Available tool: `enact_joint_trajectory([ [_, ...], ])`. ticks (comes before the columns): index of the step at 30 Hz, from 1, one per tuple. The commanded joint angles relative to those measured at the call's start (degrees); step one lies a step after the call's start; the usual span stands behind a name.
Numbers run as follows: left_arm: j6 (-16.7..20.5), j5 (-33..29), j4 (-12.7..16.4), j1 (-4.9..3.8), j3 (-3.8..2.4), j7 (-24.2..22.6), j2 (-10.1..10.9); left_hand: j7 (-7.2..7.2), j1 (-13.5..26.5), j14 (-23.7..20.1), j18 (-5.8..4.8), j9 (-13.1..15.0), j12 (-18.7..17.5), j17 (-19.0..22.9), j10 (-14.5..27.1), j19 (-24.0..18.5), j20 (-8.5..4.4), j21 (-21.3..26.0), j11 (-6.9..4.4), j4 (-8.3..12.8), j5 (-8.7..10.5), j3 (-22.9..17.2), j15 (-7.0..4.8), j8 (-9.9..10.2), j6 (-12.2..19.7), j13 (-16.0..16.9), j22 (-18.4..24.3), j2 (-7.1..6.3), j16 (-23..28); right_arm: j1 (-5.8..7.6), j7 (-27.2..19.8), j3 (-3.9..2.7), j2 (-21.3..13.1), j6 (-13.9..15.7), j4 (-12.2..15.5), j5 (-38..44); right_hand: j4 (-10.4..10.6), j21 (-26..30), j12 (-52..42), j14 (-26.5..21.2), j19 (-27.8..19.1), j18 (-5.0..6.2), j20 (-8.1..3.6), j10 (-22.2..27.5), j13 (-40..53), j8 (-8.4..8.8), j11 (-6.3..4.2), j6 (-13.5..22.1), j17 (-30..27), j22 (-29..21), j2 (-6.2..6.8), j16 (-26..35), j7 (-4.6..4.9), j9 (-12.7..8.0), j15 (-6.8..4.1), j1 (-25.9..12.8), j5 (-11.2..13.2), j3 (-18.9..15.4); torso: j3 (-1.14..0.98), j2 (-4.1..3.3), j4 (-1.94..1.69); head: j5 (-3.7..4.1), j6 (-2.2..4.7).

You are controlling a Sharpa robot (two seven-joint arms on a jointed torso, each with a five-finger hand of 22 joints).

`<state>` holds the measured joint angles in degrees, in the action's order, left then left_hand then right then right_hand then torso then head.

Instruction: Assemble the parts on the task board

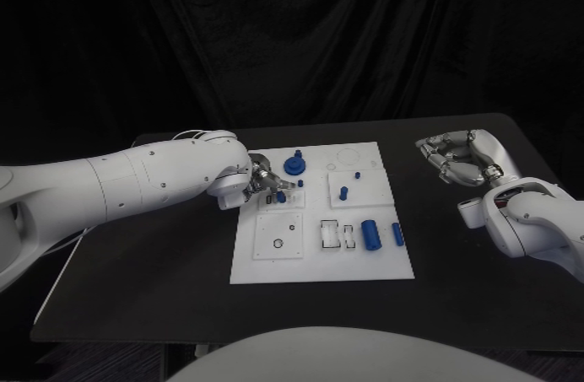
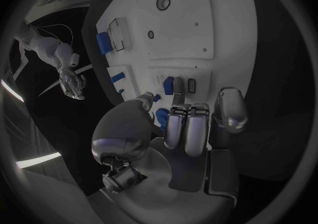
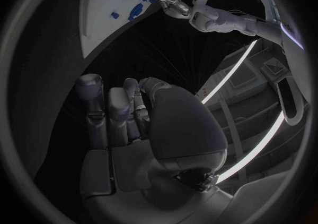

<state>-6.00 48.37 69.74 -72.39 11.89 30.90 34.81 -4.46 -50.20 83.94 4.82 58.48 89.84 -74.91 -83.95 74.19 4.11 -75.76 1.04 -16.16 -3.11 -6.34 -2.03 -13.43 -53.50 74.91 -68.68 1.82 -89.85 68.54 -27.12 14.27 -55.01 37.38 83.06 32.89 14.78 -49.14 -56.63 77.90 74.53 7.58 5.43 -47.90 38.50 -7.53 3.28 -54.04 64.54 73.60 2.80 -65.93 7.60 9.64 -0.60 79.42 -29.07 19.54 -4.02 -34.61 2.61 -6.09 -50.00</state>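
Partly hidden behind its own white wrist casing, the left silver many-fingered hand (image 1: 261, 184) reaches over the left edge of the white rectangular task board (image 1: 365, 268), which lies flat in the middle of the black table (image 1: 146, 281). Its fingers (image 2: 179, 96) come down on a small blue stubby part (image 1: 280, 196) at the board's far-left section; in the left wrist view a fingertip sits against that piece, with the thumb apart from it. Just beyond the hand, a round blue disc-shaped part (image 1: 294, 164) lies flat on the board, a separate small blue piece behind it.

Toward the near right of the board, a blue cylindrical part (image 1: 370, 232) lies on its side with its long axis running near-to-far, and a slimmer blue peg (image 1: 397, 234) lies parallel just right of it. Two further small blue pieces (image 1: 343, 192) stand in the far-right panel; their shape is too small to tell. No writing can be read on the board.

Well apart to the right, off the board, the right silver many-fingered hand (image 1: 460, 161) hangs above the table's far-right corner, fingers curled loosely inward with nothing in them.
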Motion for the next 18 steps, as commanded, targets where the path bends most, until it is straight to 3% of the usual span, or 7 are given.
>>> enact_joint_trajectory([
  [1,-0.92,-0.05,0.13,0.45,0.20,-0.11,0.06,0.45,0.35,5.85,0.57,3.92,0.16,-14.61,-6.05,0.61,-0.34,0.01,-0.89,-0.25,0.20,2.32,-0.82,-2.92,-0.61,15.09,-0.54,0.76,0.01,-0.16,0.88,-0.04,-0.09,-0.36,0.05,0.34,-0.03,0.20,-0.25,0.14,0.00,0.34,-0.04,-0.18,-0.05,-0.15,0.10,-0.24,-0.06,-0.06,-0.04,0.15,0.31,0.07,-0.02,0.45,-0.31,0.24,-0.01,0.01,0.00,-0.08,0.00],
  [3,-0.50,-0.05,0.14,0.45,0.20,-0.83,0.13,0.83,-0.43,5.92,0.56,7.25,0.16,-14.76,-6.05,0.78,-0.67,-0.02,-1.10,-0.22,0.13,3.56,-1.01,-5.18,0.00,15.09,-0.85,1.56,-0.04,-0.17,0.92,-0.04,-0.13,-0.37,0.08,0.35,-0.03,0.20,-0.25,0.14,0.00,0.34,-0.04,-0.18,-0.05,-0.15,0.10,-0.24,-0.06,-0.06,-0.04,0.15,0.31,0.07,-0.02,0.45,-0.31,0.24,0.00,0.01,0.00,-0.13,0.00],
  [6,0.28,-0.05,0.22,0.45,0.20,-1.88,0.27,1.06,-1.37,6.04,0.45,9.73,0.16,-15.05,-6.05,1.08,-0.81,-0.18,-1.35,-0.11,0.06,4.21,-1.21,-6.85,0.34,15.09,-1.31,2.60,-0.14,-0.17,0.96,-0.04,-0.19,-0.38,0.13,0.36,-0.03,0.20,-0.25,0.14,0.00,0.34,-0.04,-0.18,-0.05,-0.15,0.10,-0.24,-0.06,-0.06,-0.04,0.15,0.31,0.07,-0.02,0.45,-0.31,0.24,0.00,0.01,0.01,-0.14,0.00],
  [18,1.66,-0.05,0.52,0.46,0.20,-3.51,0.69,1.28,-2.40,6.06,0.40,11.05,0.16,-15.09,-6.05,1.28,-0.96,-0.29,-1.55,0.07,-0.13,4.49,-1.38,-7.65,0.39,15.09,-1.63,3.46,-0.15,-0.18,1.09,-0.04,-0.39,-0.47,0.27,0.42,-0.03,0.35,-0.26,0.09,-0.05,0.36,-0.04,-0.16,-0.10,-0.14,0.12,-0.20,-0.16,-0.09,-0.01,0.23,0.33,0.07,-0.01,0.46,-0.37,0.29,-0.01,0.03,0.01,-0.31,0.00],
])
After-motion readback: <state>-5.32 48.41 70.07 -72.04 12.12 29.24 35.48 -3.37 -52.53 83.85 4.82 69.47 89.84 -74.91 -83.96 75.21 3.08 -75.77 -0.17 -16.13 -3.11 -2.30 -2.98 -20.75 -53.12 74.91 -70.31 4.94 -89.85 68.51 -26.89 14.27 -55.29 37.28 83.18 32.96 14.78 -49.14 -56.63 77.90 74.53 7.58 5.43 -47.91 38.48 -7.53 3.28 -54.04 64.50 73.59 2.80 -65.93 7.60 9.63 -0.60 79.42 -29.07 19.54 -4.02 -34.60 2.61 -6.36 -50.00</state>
